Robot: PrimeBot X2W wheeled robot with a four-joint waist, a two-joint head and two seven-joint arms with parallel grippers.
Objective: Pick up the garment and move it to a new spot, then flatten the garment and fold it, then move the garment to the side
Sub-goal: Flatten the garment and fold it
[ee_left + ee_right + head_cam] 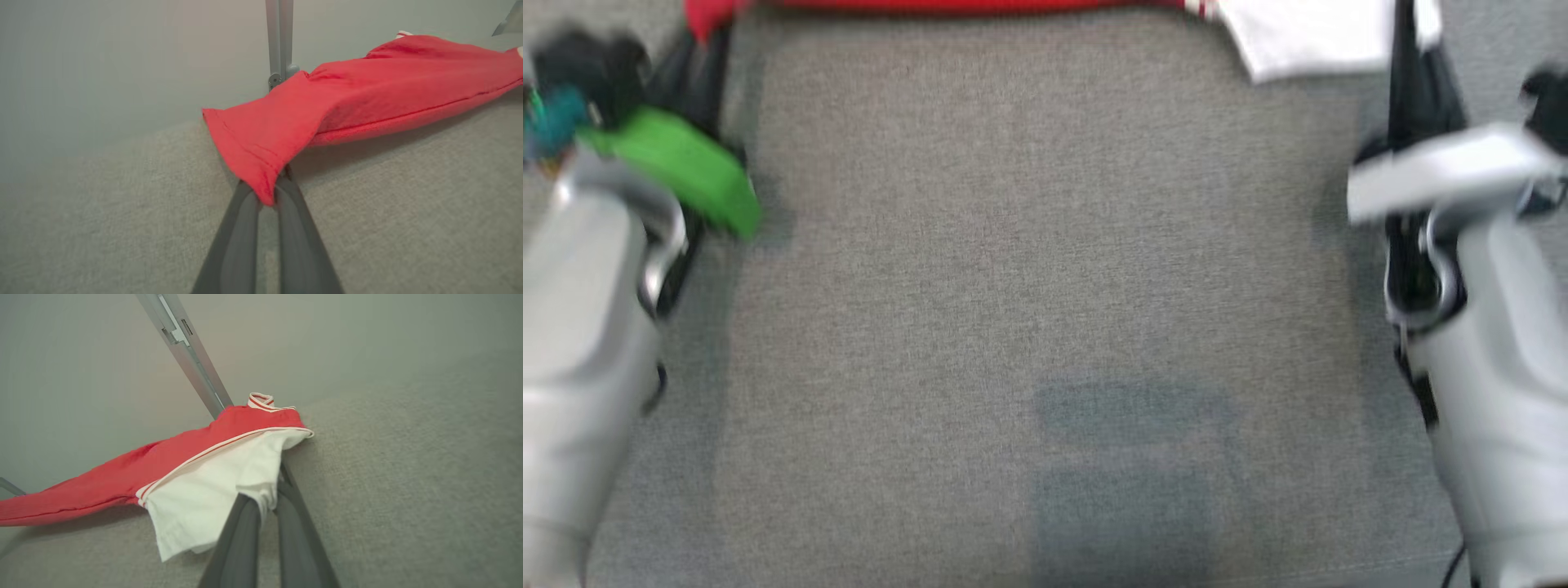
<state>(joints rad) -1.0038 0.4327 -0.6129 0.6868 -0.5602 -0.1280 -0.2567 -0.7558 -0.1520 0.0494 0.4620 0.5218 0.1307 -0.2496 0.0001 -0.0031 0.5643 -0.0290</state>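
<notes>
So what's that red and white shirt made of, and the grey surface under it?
The shirt looks like soft knit cloth, perhaps cotton: matte, it drapes and creases, with stitched hems. The grey surface looks like coarse woven fabric, matte and flecked, like upholstery; what lies beneath I cannot tell.

The garment [367,94] is red, with a white sleeve [196,498] and red-and-white striped trim [261,401]. The counter [1045,245] is mottled grey. The patch [686,167] on the left forearm [580,269] is green.
</notes>
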